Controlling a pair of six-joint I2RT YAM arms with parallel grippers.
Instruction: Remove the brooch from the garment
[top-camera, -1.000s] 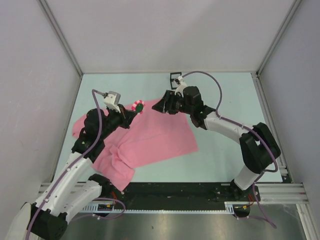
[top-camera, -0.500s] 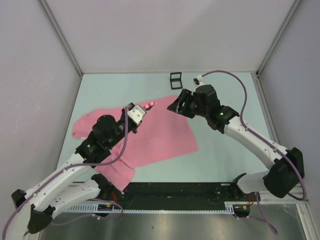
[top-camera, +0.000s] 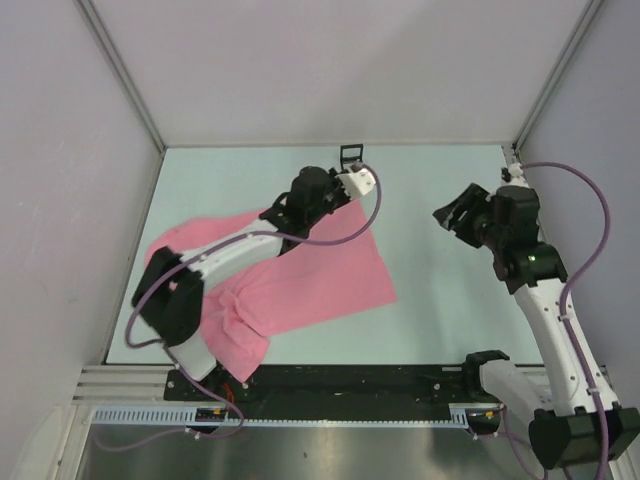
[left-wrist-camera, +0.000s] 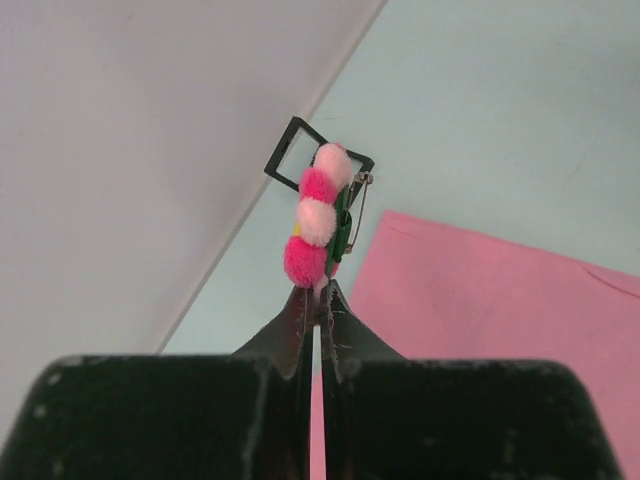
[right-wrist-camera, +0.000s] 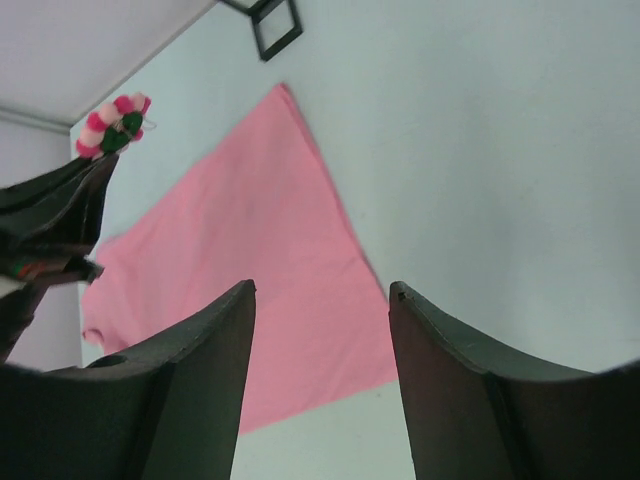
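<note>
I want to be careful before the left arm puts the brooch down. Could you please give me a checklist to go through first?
1. Grip: left gripper shut on brooch: ok.
2. Brooch clear of garment: ok.
3. Brooch fastened shut: cannot tell.
4. Right gripper open, apart from the left arm: ok.
5. Way to box looks free: ok.

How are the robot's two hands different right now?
The left gripper is pinched shut on the brooch; the right gripper is open and holds nothing. The left gripper is by the garment's far edge, near the small black frame; the right gripper is off to the side, over the table. Both have dark fingers.
</note>
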